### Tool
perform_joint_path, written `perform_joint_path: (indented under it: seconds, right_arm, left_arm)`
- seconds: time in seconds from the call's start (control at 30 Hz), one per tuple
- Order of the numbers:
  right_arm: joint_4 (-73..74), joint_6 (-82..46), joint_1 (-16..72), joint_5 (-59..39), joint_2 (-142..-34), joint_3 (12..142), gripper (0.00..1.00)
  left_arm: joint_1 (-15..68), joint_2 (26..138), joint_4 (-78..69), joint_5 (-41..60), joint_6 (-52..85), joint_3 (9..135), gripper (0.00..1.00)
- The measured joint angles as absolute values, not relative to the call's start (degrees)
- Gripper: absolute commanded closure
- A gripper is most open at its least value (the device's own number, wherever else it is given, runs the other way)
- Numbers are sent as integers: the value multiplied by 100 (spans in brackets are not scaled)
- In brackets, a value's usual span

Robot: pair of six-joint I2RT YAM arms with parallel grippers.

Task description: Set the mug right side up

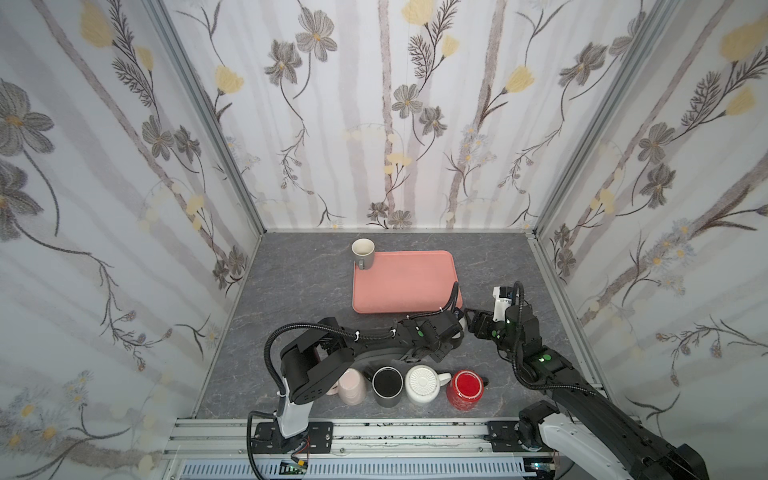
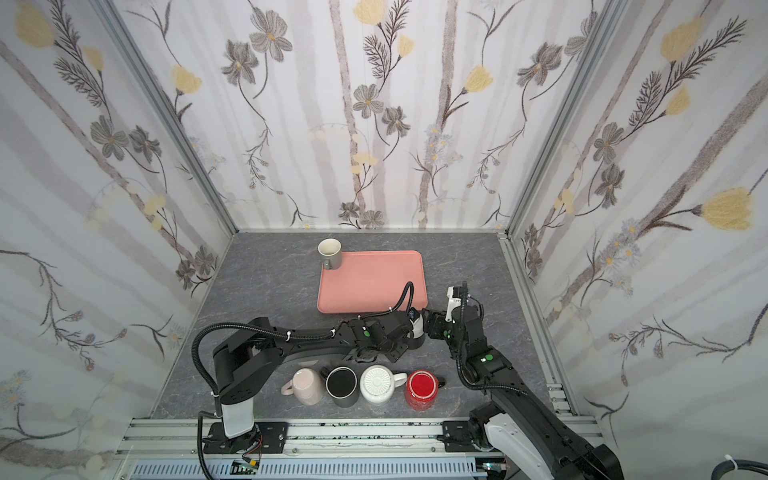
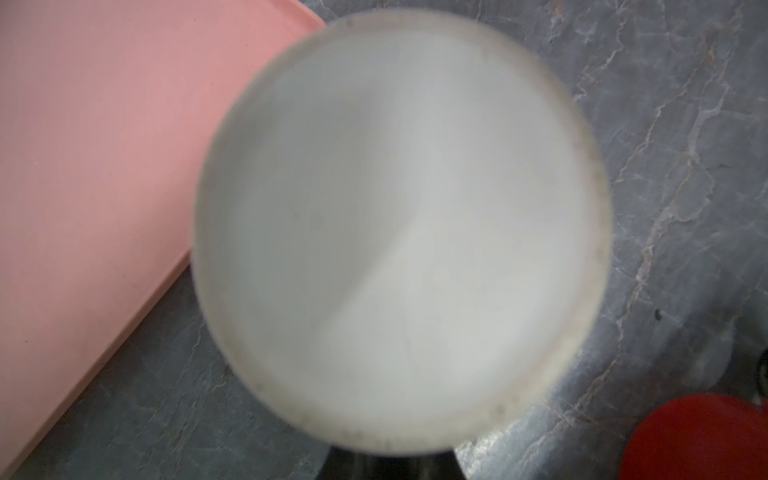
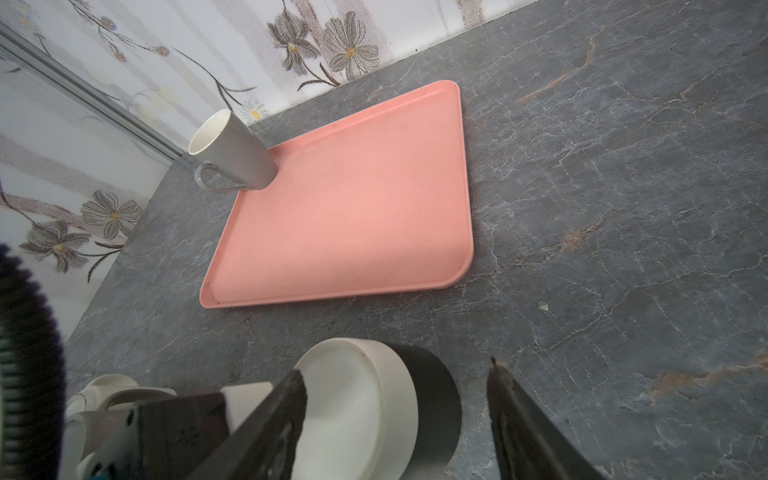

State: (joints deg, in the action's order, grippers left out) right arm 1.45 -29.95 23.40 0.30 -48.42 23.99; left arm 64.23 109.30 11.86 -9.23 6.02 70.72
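White on its round foot and black on the rest of its body, the two-tone mug (image 4: 357, 407) stands upside down on the table (image 1: 299, 291), just beside the near right corner of the tray (image 1: 407, 286). Its foot is flat and matt with a low rim, and it nearly fills the left wrist view, where it is blurred.

The left gripper (image 2: 403, 332) is at the mug's side with its jaws pressed together. I cannot tell if they pinch the handle, because it is hidden. The right gripper (image 4: 395, 370) has its jaws apart, one dark finger on each side of the mug.

In both top views the left arm (image 1: 374, 336) covers most of the mug. The tray is pink, smooth and rectangular with rounded corners. The table looks like grey veined stone.

A tall grey mug (image 1: 364, 253) stands upright on the far left corner of the tray. Four more mugs make a row near the front edge: a pink mug (image 1: 352, 386), a black mug (image 1: 387, 386), a white ribbed mug (image 1: 423, 384) and a red mug (image 1: 465, 388). That makes six mugs and one tray.
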Motion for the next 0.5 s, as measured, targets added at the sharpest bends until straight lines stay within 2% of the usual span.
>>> perform_joint_path:
  seconds: [0.3, 0.5]
  right_arm:
    - [163, -2993, 2340, -34, -4574, 2324, 30]
    - [336, -2993, 2333, -161, -4069, 2191, 28]
  left_arm:
    - [6425, 10871, 875, -1079, 449, 6879, 100]
    - [6274, 10298, 742, -1081, 534, 6440, 100]
